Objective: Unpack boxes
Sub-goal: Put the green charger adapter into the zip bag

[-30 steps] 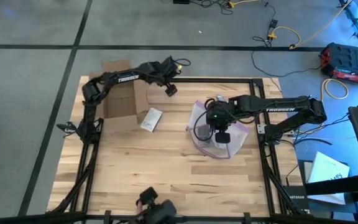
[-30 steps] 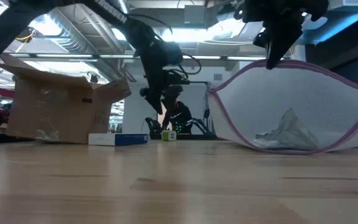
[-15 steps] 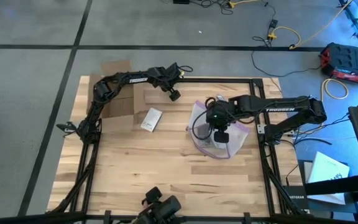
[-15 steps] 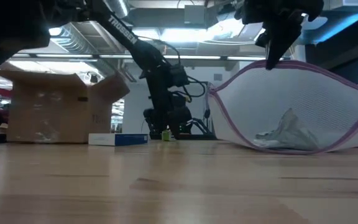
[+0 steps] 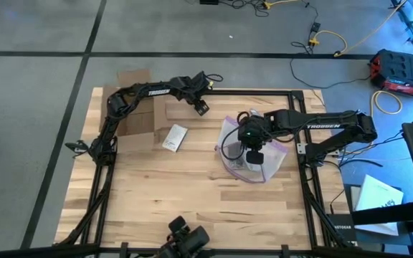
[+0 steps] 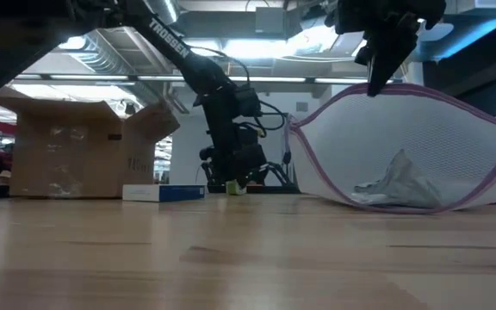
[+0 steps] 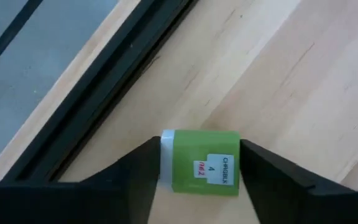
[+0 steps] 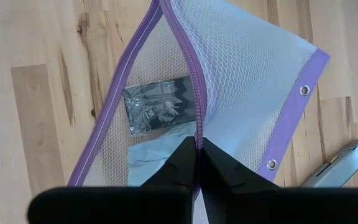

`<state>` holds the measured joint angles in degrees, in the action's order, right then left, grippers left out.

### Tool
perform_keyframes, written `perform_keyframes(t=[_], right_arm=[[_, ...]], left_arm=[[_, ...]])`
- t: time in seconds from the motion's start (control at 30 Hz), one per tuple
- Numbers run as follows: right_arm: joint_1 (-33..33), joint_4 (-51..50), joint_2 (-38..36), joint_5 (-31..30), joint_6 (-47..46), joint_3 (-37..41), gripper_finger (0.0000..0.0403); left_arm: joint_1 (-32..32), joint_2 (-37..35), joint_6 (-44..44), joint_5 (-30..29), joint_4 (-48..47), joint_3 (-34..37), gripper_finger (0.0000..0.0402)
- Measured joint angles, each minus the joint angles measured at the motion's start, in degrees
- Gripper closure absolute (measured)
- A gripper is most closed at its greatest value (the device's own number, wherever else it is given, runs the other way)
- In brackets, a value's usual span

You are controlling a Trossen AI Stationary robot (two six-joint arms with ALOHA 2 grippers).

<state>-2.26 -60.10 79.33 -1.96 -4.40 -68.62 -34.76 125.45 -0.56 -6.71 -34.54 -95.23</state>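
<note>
A small green box with a white end [image 7: 201, 163] lies on the table by the far edge, between the fingers of my left gripper [image 5: 201, 108], which is closing on it. My right gripper [image 6: 377, 82] is shut on a clear mesh bag with a purple zip edge [image 6: 420, 146] and holds it up near the table's middle right. Inside the bag lie a silver packet [image 8: 160, 106] and pale paper [image 8: 154, 163]. The brown cardboard box [image 5: 138, 111] stands open at the far left corner, resting on its base. My left gripper is closing on the green box at its two short ends, one finger [image 7: 143, 168] on the white end [image 7: 166, 155] and the other on the green end. The fingers come slanting down from above. The box lies flat on the table, label up. My right gripper pinches the bag's purple zip edge [image 8: 197, 127] between its shut fingers, from above and pointing down. The bag's mouth is raised below the fingers, and its lower part [image 6: 403, 202] rests on the table with the contents in it.
A flat white and blue carton [image 5: 174, 136] lies on the table beside the cardboard box. A grey knife-like tool [image 8: 337, 165] lies next to the bag. The black frame rail [image 7: 104, 93] runs along the far edge just beyond the green box. Bare wood lies toward the near edge.
My left gripper has come down to the table by the far edge, onto the green box, and is now closing on it. My right gripper has kept still with the bag held up.
</note>
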Motion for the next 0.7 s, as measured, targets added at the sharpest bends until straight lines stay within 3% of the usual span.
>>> perform_keyframes(t=[0.1,0.27,0.7], right_arm=[[0.0,0.0,0.0,0.0,-0.04,0.0,0.0403],[0.0,-0.11,0.0,0.0,-0.26,0.0,0.0403],[0.0,-0.71,0.0,-0.07,1.5,0.0,0.0403]], left_arm=[[0.6,0.0,-0.76,-0.3,-0.2,-0.1,0.0243],[2.88,-1.75,-2.23,0.25,-3.07,-1.57,0.0246],[10.11,-17.68,-5.07,-0.69,-14.69,-3.88,0.0234]])
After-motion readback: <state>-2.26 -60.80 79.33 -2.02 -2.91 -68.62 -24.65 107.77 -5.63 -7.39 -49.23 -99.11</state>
